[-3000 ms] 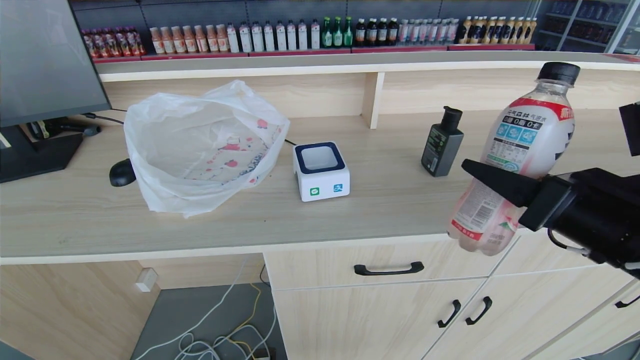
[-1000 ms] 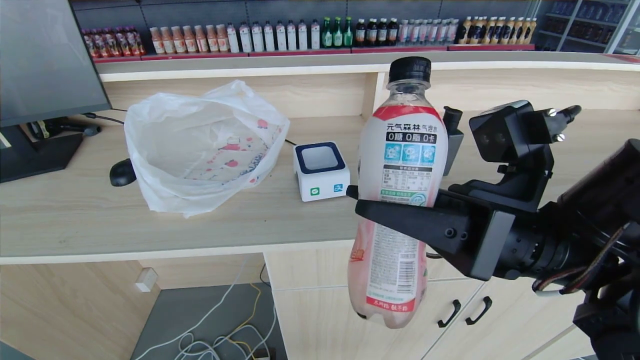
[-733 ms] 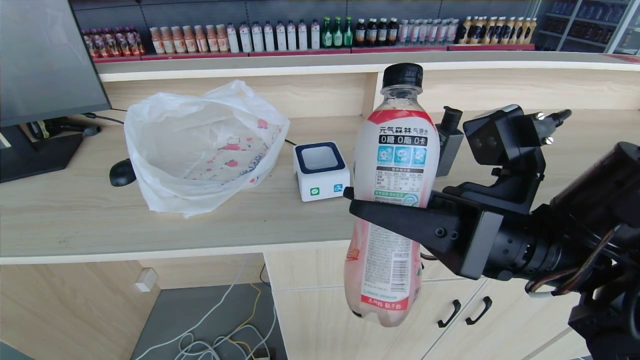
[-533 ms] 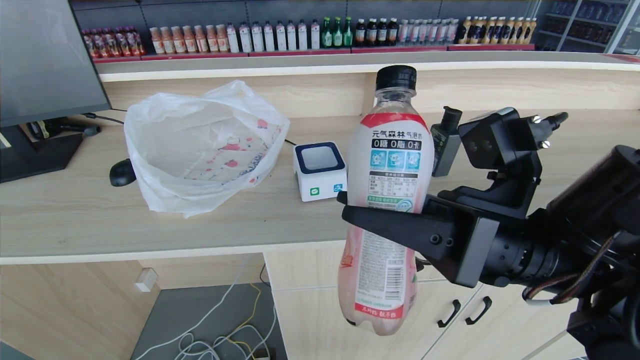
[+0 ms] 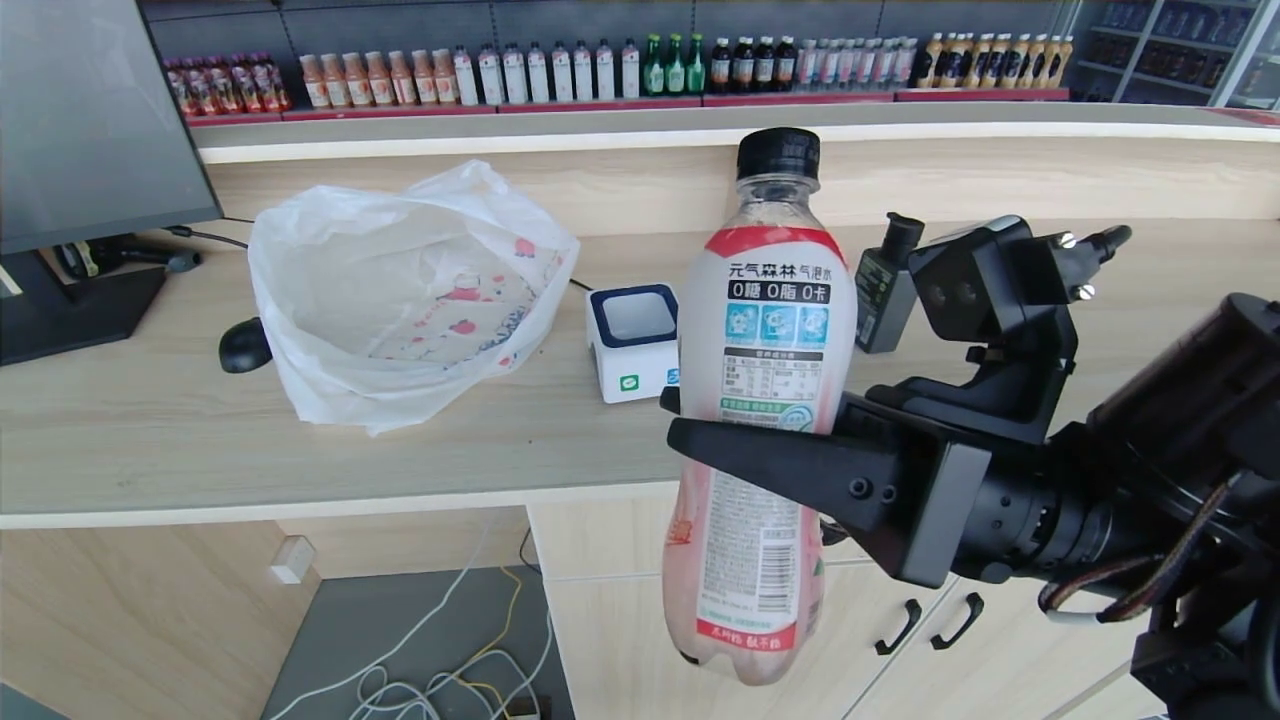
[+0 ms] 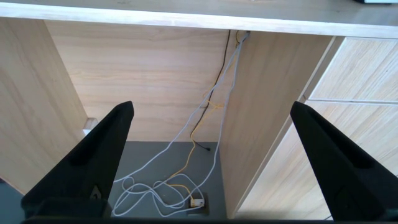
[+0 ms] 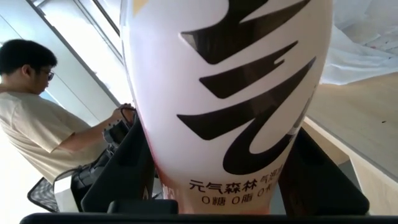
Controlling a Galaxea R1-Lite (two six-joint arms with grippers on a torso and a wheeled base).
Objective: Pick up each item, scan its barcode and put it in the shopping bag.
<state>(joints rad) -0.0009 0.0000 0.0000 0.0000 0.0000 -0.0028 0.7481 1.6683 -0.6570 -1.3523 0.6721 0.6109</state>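
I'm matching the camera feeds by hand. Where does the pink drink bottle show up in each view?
Head view: pink drink bottle upright, right of centre, clamped in the right pincer.
Right wrist view: the bottle close up across the middle, between that pincer's fingers.
Left wrist view: the open left pincer faces cables under the wooden counter, away from the bottle.
Shared landmark: the wooden counter, in all three views.

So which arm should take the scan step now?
Right. The right gripper is shut on the bottle, which is upright and close to the scanner. The left gripper is open, empty and out in front of the counter, above its top.
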